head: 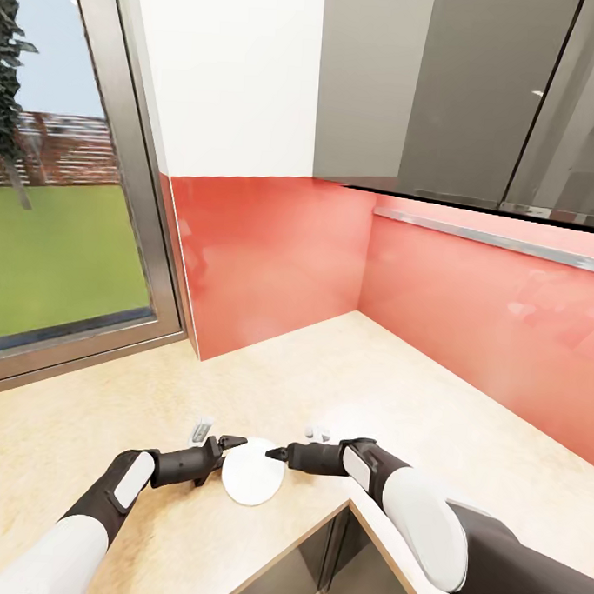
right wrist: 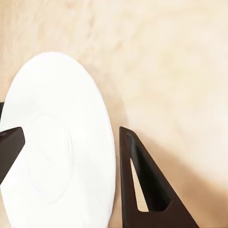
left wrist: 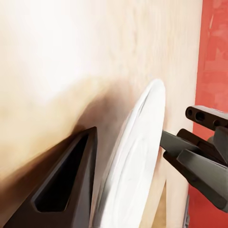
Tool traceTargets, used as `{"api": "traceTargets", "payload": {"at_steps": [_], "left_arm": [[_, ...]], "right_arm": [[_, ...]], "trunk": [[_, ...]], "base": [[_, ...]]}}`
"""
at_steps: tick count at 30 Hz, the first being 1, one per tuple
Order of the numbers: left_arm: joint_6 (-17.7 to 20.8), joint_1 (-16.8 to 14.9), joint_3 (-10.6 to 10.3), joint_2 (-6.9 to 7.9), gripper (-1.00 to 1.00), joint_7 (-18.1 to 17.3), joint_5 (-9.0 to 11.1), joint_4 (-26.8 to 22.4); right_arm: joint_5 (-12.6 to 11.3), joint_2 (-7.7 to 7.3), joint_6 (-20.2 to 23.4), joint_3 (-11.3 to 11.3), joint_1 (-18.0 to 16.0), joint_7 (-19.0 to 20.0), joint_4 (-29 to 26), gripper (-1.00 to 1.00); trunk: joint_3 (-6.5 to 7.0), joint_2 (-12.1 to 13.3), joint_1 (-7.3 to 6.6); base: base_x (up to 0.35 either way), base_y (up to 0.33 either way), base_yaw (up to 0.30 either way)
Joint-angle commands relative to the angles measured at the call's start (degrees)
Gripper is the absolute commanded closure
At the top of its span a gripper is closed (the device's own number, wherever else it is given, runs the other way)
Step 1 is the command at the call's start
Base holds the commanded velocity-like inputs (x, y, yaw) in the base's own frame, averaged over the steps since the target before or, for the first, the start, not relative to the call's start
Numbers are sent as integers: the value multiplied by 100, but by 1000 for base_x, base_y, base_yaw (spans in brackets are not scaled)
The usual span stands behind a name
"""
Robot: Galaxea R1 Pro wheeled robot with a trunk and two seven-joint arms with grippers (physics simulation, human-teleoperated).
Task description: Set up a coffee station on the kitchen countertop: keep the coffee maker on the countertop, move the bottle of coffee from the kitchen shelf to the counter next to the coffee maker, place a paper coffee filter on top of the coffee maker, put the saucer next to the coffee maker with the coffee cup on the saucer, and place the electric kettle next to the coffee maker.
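— Both my arms meet low over the near counter edge; what's between them?

— White saucer, tilted, above the countertop. Left gripper straddles its left rim, fingers spread; right gripper pinches the right rim. Thin, stiff, slick, probably breakable: I'd take it by the rim.
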Motion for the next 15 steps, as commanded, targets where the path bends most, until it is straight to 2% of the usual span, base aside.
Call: {"api": "traceTargets", "payload": {"at_steps": [1,10,15], "left_arm": [[-1,-2,6,-4,-100,-10,-128,344],[-1,-3,9,-5,-100,-10,-128,344],[-1,-4,6,-5,-100,-10,-128,344]], "right_arm": [[166,2,52,172,3,4,-1,-100],[167,2,56,173,11,8,7,-100],[167,2,60,173,13,401,8,-100]], "trunk": [[-16,-8,5],[-16,-8,5],[-16,-8,5]], "base": [[0,0,0],[0,0,0],[0,0,0]]}}
